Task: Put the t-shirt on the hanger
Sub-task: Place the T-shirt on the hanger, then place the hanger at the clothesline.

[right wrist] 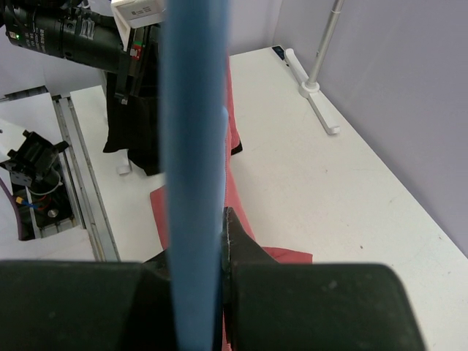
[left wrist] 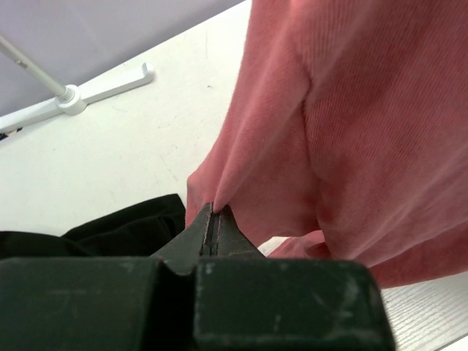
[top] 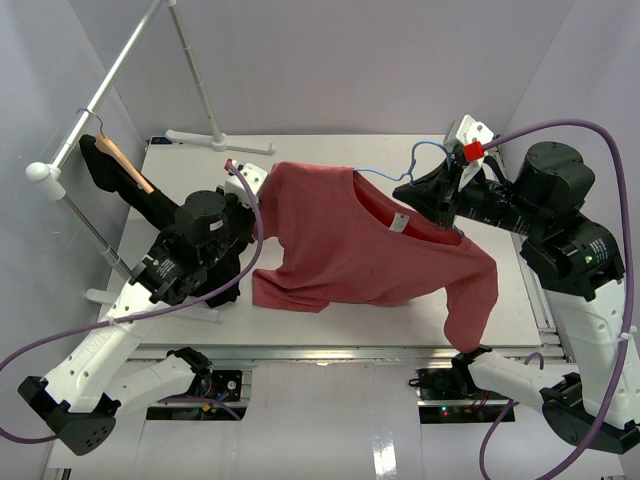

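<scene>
Salmon t-shirt, light-blue wire hanger inside its collar

The top camera looks down on the whole bench from behind; both wrist cameras sit close, sharing the t-shirt.

In the right wrist view the hanger is a blurred blue band cut off at the top edge. It lies across the t-shirt and covers one finger of the right gripper. From above, the t-shirt hides nearly all the hanger's frame, leaving only the hook and a short wire past its collar, and left of it the left arm covers part of the black garment. In the left wrist view the t-shirt runs off the top and right edges, and the garment below-left of it is cut by the left edge.
</scene>
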Controlling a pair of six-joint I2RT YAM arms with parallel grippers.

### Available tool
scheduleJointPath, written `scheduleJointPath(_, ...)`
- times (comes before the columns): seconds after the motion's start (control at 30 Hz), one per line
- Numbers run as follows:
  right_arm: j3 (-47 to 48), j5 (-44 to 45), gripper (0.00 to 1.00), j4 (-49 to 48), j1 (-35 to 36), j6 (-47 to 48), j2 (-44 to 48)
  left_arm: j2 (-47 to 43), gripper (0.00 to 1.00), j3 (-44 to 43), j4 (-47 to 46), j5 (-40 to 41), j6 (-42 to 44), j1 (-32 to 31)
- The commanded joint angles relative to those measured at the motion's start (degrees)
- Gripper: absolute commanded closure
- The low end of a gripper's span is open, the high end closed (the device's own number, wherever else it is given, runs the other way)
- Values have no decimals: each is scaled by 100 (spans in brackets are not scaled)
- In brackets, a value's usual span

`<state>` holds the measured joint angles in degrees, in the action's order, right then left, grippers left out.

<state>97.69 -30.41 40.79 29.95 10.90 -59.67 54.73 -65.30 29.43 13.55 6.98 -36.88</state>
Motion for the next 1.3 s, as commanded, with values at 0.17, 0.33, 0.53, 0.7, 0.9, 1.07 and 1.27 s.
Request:
scheduleJointPath(0.17,192,409,92,-294,-31,-73,67,342,100,-47,476,620,-353,100)
scheduleJointPath(0.33,207,537,92,-220,-25,-20,65,432,100,-95,531,851,-400,232)
scheduleJointPath(0.53,107,746,92,-136,-25,109,36,616,100,-215,672,974,-408,404)
scheduleJointPath(0.7,-65,835,92,-133,-30,135,-25,691,87,-324,769,546,-396,436)
scheduleJointPath(0.9,-398,367,92,-137,-25,253,-46,401,3,-1153,1124,-1689,-497,436)
scheduleJointPath(1.07,-762,-325,92,-101,-26,490,33,124,5,-1918,1371,-3085,-91,435)
scheduleJointPath(1.27,-1065,-1367,92,-107,-25,838,146,636,25,-2705,1875,-4356,502,419)
